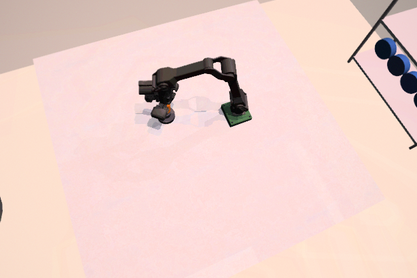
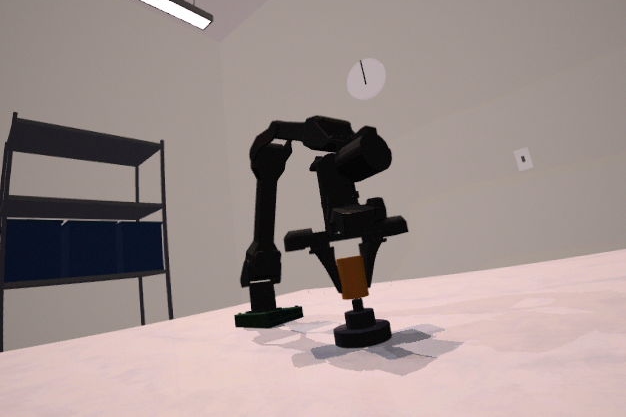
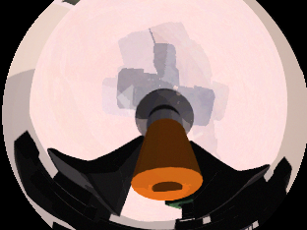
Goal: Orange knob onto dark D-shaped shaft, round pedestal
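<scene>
The orange knob (image 1: 168, 108) (image 2: 352, 277) (image 3: 167, 157) is held between the fingers of my gripper (image 2: 354, 286), which is shut on it. In the exterior view the knob leans slightly and its lower end is at the top of the dark shaft (image 2: 358, 305). Part of the shaft shows between the knob and the round pedestal (image 1: 167, 120) (image 2: 363, 334) (image 3: 143, 114), so the knob is not down on the pedestal. The wrist view shows the knob's upper end with a dark recess. The shaft's flat side and the knob's lower hole are hidden.
The arm's green base plate (image 1: 236, 119) (image 2: 267, 317) stands to the right of the pedestal in the top view. A shelf rack (image 2: 80, 204) with blue bins (image 2: 90, 250) stands in the background. The arm arches over between base and pedestal.
</scene>
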`<action>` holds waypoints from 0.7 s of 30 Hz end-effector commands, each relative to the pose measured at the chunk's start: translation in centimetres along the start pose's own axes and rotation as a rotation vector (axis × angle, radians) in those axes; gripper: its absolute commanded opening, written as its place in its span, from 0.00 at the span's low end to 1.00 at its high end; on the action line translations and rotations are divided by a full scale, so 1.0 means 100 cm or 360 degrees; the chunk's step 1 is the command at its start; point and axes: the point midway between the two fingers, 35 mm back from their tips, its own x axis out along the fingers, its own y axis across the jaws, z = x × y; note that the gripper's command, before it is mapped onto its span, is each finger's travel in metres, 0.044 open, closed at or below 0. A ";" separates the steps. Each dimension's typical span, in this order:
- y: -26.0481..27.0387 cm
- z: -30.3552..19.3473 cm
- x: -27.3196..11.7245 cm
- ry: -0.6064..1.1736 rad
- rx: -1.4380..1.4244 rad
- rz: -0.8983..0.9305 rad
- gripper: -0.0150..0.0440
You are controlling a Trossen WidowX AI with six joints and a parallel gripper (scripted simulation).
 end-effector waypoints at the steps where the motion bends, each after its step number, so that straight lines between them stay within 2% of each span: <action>1: 0.000 0.000 0.001 -0.0002 0.0105 -0.0003 0.25; 21: 0.000 0.001 0.003 -0.0002 0.0105 -0.0003 0.25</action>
